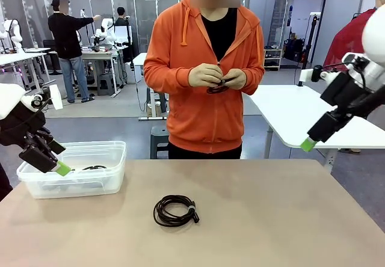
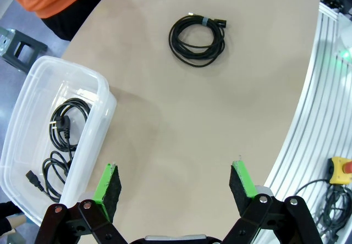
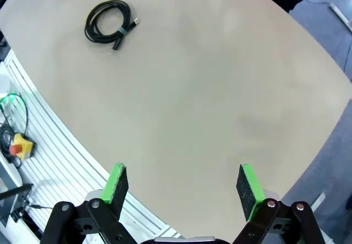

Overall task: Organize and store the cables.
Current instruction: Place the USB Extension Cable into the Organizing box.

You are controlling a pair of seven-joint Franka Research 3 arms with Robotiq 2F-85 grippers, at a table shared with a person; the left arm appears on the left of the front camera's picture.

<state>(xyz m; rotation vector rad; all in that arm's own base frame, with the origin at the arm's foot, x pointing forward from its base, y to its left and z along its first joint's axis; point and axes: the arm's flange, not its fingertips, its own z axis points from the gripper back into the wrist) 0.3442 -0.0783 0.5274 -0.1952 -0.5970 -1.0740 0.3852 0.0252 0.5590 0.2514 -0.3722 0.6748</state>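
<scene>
We log two coiled black cables (image 2: 59, 127) in the clear plastic tub (image 1: 72, 186) at 9 o'clock, one coil (image 1: 190, 211) on the worktop (image 1: 277, 219), one in the person's hands (image 1: 216, 76); left tool (image 2: 174, 171), right tool (image 3: 181, 172) spread.

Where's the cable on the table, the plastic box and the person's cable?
Table cable (image 1: 191, 211), front view, coiled loop.
Plastic box (image 1: 72, 186), front view, front wall.
Person's cable (image 1: 215, 89), front view, dangling loop.

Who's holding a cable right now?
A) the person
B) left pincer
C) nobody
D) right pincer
A: the person's hands hold a coiled cable at chest height, while the left pincer and the right pincer are both open and empty above the table.
</scene>
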